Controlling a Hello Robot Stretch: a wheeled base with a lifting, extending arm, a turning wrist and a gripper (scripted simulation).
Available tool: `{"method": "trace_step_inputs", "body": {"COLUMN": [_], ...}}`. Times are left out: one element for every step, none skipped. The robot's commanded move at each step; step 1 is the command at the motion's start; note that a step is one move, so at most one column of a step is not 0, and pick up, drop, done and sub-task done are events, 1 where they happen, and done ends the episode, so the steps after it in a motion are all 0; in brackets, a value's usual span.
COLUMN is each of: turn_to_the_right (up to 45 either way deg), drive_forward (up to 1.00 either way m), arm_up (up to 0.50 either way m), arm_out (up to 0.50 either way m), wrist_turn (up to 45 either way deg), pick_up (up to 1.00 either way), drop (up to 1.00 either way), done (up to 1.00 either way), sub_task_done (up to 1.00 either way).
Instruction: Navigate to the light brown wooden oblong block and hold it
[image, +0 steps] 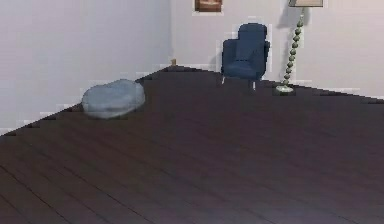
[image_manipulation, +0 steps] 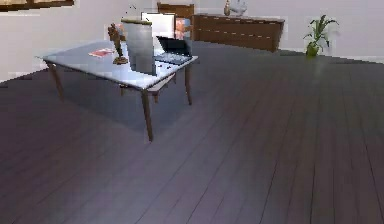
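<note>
Fwd view: dark plank floor (image: 200, 150) ran out to white walls. Near the left wall lay a low, rounded grey-blue cushion (image: 112, 98) on the floor. At the far wall stood a navy armchair (image: 246, 54) on thin legs. Just right of it was a floor lamp (image: 293, 55) w/ a beaded stem, round base and pale shade. A framed picture (image: 208, 5) hung above and left of the chair, cut by the top edge.

Arm side view: a desk (image_manipulation: 70, 58) w/ a pale blue-grey top and dark legs stood at upper left on the same dark floor. On it we saw:
- a dark laptop (image_manipulation: 173, 47), lid up, at the right end
- a tall grey upright slab (image_manipulation: 140, 48) beside the laptop; we couldn't say what it was
- a small dark-brown upright thing (image_manipulation: 118, 45) w/ a ragged top, left of the slab; too small to name
- a flat red item (image_manipulation: 101, 52) lying left of that

A white panel (image_manipulation: 158, 24) rose behind the slab. Along the far wall ran a long brown wooden sideboard (image_manipulation: 238, 30) w/ a small pale thing on top. A green potted plant (image_manipulation: 318, 35) stood on the floor to its right, apart from it.

Where the block was, we couldn't tell for sure: a small light-brown oblong shape stood in the far corner, left of the armchair, and the desk items were only blobs. The state of the gripper fingers, we couldn't tell either.
</note>
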Motion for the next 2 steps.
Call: {"method": "trace_step_inputs", "body": {"turn_to_the_right": [0.0,0.0], "drive_forward": [1.0,1.0], "arm_up": [0.0,0.0], "arm_out": [0.0,0.0], "wrist_turn": [0.0,0.0], "pick_up": [0.0,0.0], "drop": [0.0,0.0], "done": [0.0,0.0], "sub_task_done": [0.0,0.0]}}
